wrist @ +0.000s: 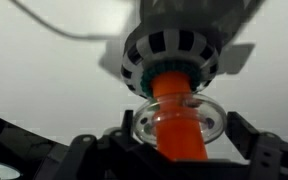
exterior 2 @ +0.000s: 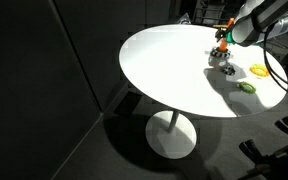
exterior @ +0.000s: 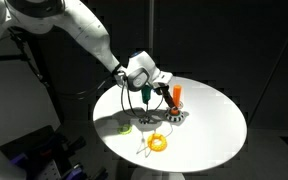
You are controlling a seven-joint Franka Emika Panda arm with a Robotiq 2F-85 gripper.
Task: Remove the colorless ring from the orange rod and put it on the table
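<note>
The orange rod [wrist: 180, 140] stands on its pale, dark-flecked round foot [wrist: 170, 55] on the white table [wrist: 44, 70]. The colorless ring [wrist: 210, 120] is around the rod, some way up from the foot. My gripper [wrist: 181, 118] has one finger at each side of the ring and looks closed on its rim. In both exterior views the gripper [exterior: 164, 92] [exterior 2: 229, 35] is at the rod [exterior: 177, 97] [exterior 2: 225, 38], near the far part of the table [exterior: 214, 130] [exterior 2: 164, 70]. The ring is too small to make out there.
A solid yellow ring [exterior: 159, 142] [exterior 2: 259, 70] and a small green object [exterior: 125, 127] [exterior 2: 247, 87] lie on the table near the rod. The table edge drops off into dark surroundings. A cable hangs from the arm above the table.
</note>
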